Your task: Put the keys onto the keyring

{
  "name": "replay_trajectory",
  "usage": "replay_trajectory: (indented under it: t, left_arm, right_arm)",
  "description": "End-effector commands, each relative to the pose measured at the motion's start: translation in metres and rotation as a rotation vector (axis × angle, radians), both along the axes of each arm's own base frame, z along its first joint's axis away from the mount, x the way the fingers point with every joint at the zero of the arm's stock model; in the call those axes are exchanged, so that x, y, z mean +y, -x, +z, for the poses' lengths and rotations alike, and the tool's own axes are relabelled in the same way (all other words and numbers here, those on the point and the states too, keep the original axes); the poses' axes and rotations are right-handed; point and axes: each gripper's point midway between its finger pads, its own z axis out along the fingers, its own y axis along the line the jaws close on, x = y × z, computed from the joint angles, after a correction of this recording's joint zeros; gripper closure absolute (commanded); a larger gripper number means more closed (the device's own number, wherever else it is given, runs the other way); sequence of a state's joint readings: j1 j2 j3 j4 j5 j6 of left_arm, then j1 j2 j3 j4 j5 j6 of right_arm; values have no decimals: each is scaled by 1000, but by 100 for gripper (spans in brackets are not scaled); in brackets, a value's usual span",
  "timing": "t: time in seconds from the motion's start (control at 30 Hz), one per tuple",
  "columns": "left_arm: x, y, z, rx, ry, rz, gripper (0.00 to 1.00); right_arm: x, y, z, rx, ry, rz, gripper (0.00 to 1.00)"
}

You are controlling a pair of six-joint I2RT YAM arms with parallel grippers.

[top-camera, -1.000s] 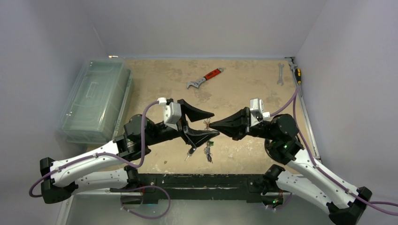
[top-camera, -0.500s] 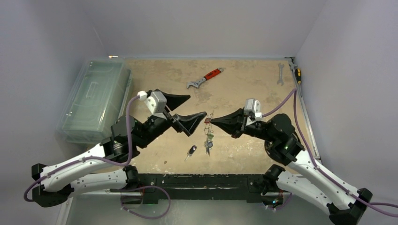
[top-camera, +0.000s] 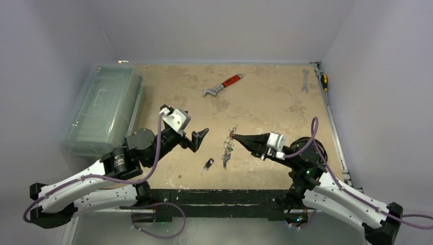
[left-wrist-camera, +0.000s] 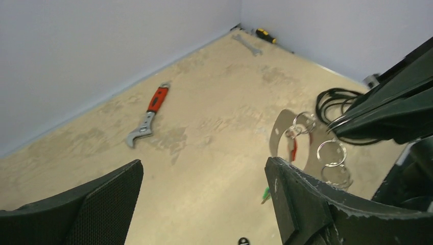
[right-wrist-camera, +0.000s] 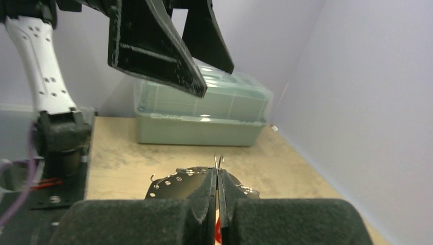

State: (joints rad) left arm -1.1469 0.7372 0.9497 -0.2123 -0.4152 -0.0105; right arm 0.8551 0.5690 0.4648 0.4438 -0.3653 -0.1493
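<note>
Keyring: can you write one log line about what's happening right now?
right pincer: shut on keyring | left pincer: open, empty | keys: hanging below keyring | black-headed key: on table

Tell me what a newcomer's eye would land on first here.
Over the middle of the table, the right pincer is shut on the keyring, keys hanging from it. Facing it, the left pincer gapes open and empty. A black-headed key lies alone nearer the front edge; a red-handled wrench lies farther back.
</note>
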Motion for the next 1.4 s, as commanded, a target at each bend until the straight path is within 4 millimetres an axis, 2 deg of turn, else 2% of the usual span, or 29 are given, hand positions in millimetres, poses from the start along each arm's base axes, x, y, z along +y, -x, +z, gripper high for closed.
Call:
replay_trajectory:
  t: [0.0,0.2,0.33,0.4,0.6,0.7,0.8,0.87,0.93,1.03,1.17,1.37]
  left_arm:
    - [25,-4,-28,-37,-163,61,10]
    - [19,3,-72,-58,-257,-16,10]
    - [16,6,-89,-39,-268,-39,12]
    - [12,8,-97,-23,-270,-60,14]
    - [-8,21,-141,122,-373,-162,17]
    - [-17,24,-161,205,-425,-178,24]
    - [-24,26,-171,267,-429,-190,25]
    - [-31,26,-171,300,-409,-191,27]
    - [-36,23,-179,368,-414,-195,30]
    - [-38,15,-202,520,-447,-144,33]
    - [-33,2,-233,742,-441,-24,40]
    - [-28,10,-256,967,-310,163,55]
  right_arm:
    - [-15,-11,49,-255,-71,-207,100]
    - [-23,-29,46,-304,8,-400,100]
    - [-26,-35,42,-304,45,-480,100]
    - [-27,-38,42,-263,42,-496,100]
    - [-24,-39,26,-190,85,-477,100]
    - [-28,-41,23,-127,103,-494,100]
    - [-37,-44,23,-37,86,-529,100]
    - [-48,-46,22,26,73,-566,100]
    - [-61,-48,20,86,64,-604,100]
    - [-78,-48,20,164,28,-653,100]
    - [-90,-48,18,235,-5,-684,100]
    - [-98,-47,8,290,-10,-711,100]
